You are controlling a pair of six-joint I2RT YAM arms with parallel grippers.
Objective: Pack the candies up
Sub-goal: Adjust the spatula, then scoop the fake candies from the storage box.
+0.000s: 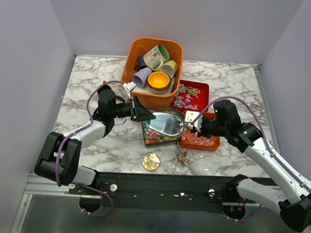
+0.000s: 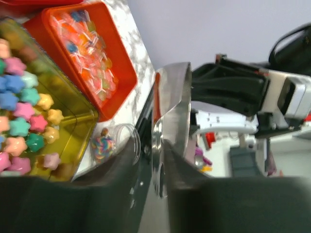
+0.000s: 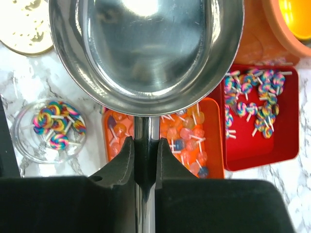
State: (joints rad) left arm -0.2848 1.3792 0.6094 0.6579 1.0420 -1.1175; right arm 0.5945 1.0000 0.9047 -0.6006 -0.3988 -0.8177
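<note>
In the orange tray [image 1: 213, 146] at the near right of the table lie the orange-red candies [image 3: 187, 141] with white sticks. A second lot, swirled in many colours, fills the red tray [image 3: 286, 121] just beyond it. A few of that swirled kind sit in a small clear cup [image 1: 183, 158] at the near middle, next to a gold lid [image 1: 151, 161]. Pastel star sweets [image 2: 24, 126] fill a yellow-tinted box [image 2: 82, 121] to the left of the orange tray.

Above that box and the orange tray's left edge hangs a steel scoop [image 3: 146, 48], its bowl empty. The right gripper [image 3: 146, 145] is pinching the scoop's thin handle, one finger pressed against each side. The left gripper [image 2: 153, 160] has the far-left rim of the bowl between its fingers. Both fingers sit close to the metal, but I cannot tell whether they are clamping it.

The risk lies in that shared hold. If the left side lets go or the arms move out of step, the wide bowl would hang from a narrow, smooth handle. It could then swivel in the right fingers, drop a lip into the star box or knock the clear cup over. The bowl looks narrower than the orange tray, but a careless dig could push candies over the wall or shove the tray toward the table edge. The orange basket of mugs [image 1: 164, 98] stands close behind, leaving little room on the far side.
</note>
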